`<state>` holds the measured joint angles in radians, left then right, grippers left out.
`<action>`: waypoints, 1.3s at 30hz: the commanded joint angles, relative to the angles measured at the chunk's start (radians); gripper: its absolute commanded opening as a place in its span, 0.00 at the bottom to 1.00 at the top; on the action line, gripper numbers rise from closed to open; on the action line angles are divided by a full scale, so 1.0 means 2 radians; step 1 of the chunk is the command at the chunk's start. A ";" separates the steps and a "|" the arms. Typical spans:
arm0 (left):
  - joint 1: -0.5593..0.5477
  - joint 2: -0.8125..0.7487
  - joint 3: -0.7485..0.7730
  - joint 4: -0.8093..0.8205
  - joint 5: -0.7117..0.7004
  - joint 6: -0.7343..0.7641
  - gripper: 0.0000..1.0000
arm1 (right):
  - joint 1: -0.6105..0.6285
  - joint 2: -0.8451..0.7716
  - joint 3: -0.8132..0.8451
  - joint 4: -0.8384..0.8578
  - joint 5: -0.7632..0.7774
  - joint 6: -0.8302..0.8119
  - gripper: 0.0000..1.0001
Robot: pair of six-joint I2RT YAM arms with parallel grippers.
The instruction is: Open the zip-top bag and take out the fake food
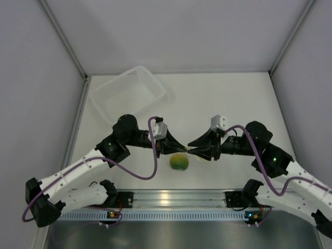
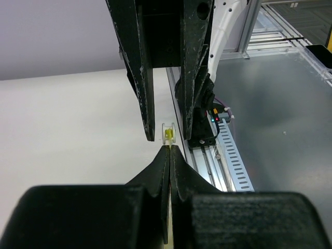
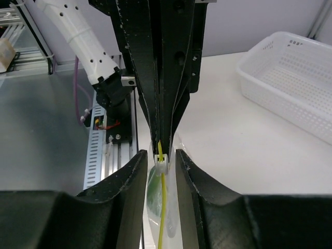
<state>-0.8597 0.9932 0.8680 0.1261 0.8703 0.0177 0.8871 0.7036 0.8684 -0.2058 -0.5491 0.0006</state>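
Grey walls close in a white table. A white basket sits well behind and to the left of the left gripper. That gripper's jaws are pressed together on the yellow zip edge of the zip-top bag, which hangs beneath them. Just under the spot where the two sets of jaws meet, the fake food shows yellow and green through the plastic. The right gripper faces the left one with its jaws apart. They stand on either side of the white slider, a slim gap on each side.
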 commanded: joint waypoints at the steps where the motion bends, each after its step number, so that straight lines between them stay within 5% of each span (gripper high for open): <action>1: 0.000 -0.004 0.020 0.011 0.017 0.006 0.00 | -0.003 0.003 0.003 0.042 -0.015 0.014 0.29; 4: 0.000 -0.006 0.019 0.011 0.011 0.006 0.00 | -0.004 0.007 0.001 0.042 -0.020 0.017 0.27; 9: 0.000 -0.013 0.018 0.011 0.003 0.006 0.00 | -0.004 0.006 0.001 0.036 -0.020 0.019 0.09; 17: 0.000 -0.021 0.016 0.011 -0.009 0.000 0.00 | -0.004 -0.002 -0.005 0.037 -0.014 0.023 0.22; 25: 0.000 -0.023 0.016 0.011 -0.024 -0.005 0.00 | -0.003 -0.001 0.001 0.032 -0.011 0.023 0.00; 39: 0.000 -0.040 0.010 0.018 -0.271 -0.033 0.00 | -0.003 -0.043 0.003 -0.069 0.071 -0.022 0.00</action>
<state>-0.8715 0.9272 0.8680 0.1127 0.5426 -0.0330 0.8852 0.6601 0.8635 -0.2867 -0.4122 -0.0170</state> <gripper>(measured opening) 0.012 0.078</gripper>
